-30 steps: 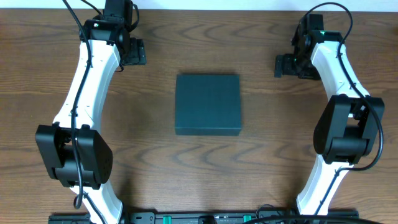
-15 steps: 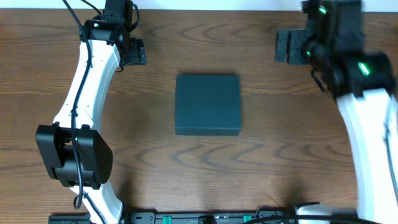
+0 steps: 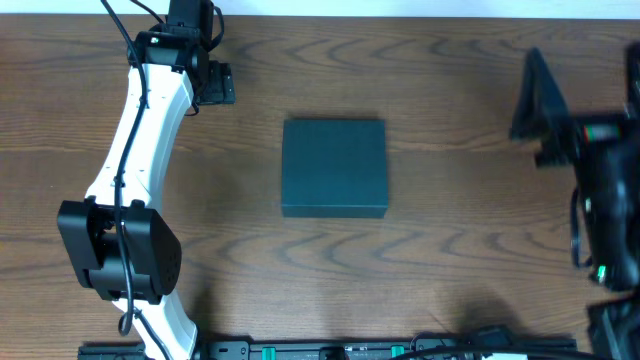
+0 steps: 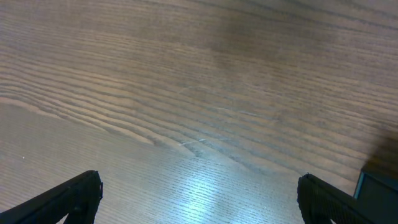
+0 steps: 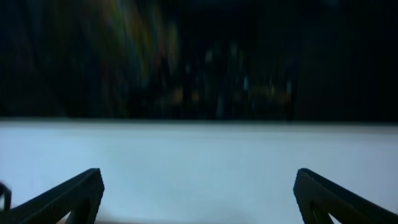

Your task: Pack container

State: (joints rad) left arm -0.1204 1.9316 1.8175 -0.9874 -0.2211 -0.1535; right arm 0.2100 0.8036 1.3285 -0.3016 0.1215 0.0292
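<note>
two grippers, left gripper (image 4: 199, 204) and right gripper (image 5: 199, 200), hang empty with fingers spread apart; the dark teal rectangular cardboard box (image 3: 334, 167) lies closed, untouched, on the brown wooden table (image 3: 450, 250)

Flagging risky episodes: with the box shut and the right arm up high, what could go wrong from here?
1. The right end effector is high and blurred overhead, and its wrist view misses the container; a descent could land off target.
2. The container is shut and nothing to pack is in view; packing may stall.
</note>
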